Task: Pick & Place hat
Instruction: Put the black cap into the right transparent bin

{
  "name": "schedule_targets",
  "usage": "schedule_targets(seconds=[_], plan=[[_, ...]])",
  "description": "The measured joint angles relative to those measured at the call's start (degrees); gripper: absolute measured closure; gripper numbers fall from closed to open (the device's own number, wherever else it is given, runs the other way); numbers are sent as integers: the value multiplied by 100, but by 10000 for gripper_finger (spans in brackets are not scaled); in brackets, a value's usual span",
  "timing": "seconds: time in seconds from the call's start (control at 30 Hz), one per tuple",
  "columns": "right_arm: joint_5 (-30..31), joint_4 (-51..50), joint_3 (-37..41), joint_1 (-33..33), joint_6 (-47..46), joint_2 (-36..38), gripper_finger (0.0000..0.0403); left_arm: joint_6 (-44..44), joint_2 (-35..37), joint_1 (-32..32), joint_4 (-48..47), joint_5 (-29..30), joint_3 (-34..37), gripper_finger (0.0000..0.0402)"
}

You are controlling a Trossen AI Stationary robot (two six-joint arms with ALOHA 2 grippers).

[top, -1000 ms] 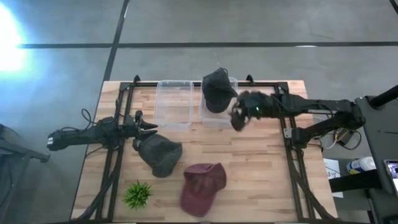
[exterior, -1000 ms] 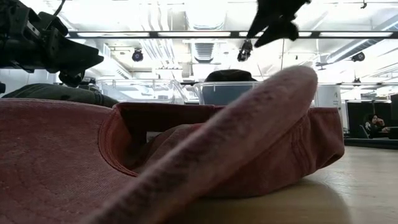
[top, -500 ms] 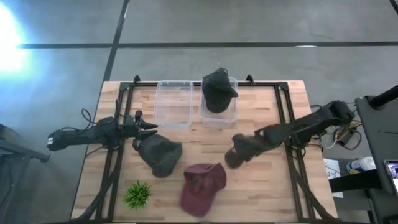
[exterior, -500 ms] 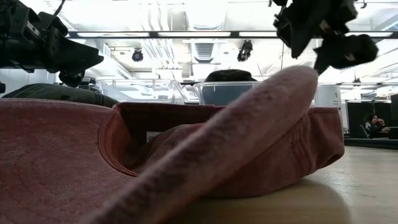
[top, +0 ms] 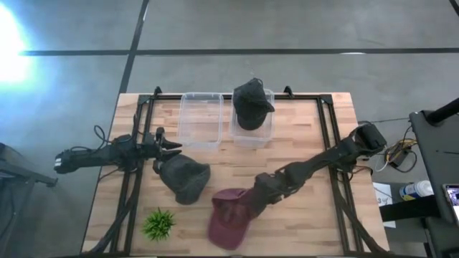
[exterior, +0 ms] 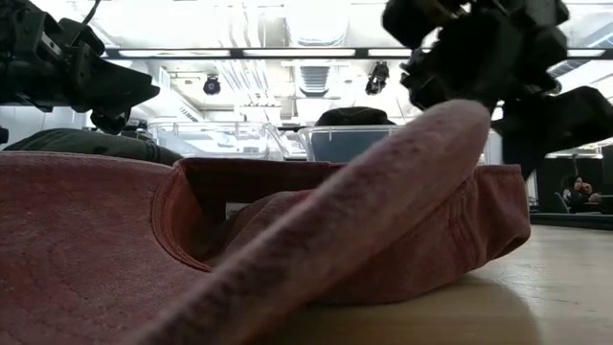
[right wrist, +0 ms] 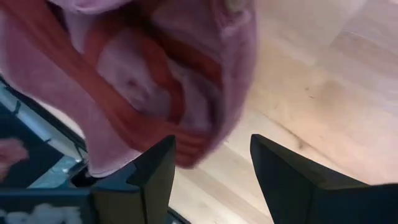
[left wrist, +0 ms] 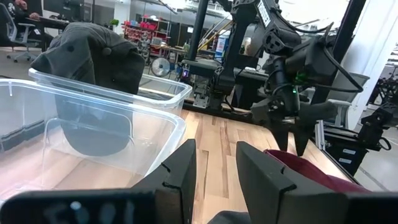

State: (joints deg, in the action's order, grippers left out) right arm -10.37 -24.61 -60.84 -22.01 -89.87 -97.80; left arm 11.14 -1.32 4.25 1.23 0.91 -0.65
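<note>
A red cap [top: 231,215] lies upside down on the table near the near edge, hollow side up; it fills the low view [exterior: 287,240]. My right gripper [top: 256,197] is open just above its right rim, fingers pointing down; in the right wrist view [right wrist: 211,165] the fingers stand on either side of the rim [right wrist: 230,118]. My left gripper [top: 174,148] is open and waits at the table's left, above a dark grey cap [top: 185,177]. Another dark cap [top: 251,104] sits in the right clear bin [top: 267,132].
An empty clear bin [top: 201,118] stands left of the one holding the dark cap, both at the far side. A small green plant [top: 159,223] sits near the near-left corner. Black frame rails [top: 331,158] run along the table's left and right sides.
My right arm has swung from beside the far right bin toward the near edge and down, ending over the red cap's right rim. The caps, the bins and my left arm have stayed where they were.
</note>
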Motion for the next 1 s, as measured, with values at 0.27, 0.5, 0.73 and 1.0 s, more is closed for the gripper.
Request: schedule_targets(seconds=[0.27,0.5,0.73,1.0], plan=[[-2,-22,-107,5,-24,25,199,0,-2,1,0,0,-1,294],[-4,-65,-107,1,-163,96,199,2626,-4,2,878,3,2,294],[-8,-165,-105,8,3,98,199,5457,-30,4,1156,749,2,294],[-68,-397,-102,55,250,98,199,6615,-199,-14,-1325,223,-423,294]])
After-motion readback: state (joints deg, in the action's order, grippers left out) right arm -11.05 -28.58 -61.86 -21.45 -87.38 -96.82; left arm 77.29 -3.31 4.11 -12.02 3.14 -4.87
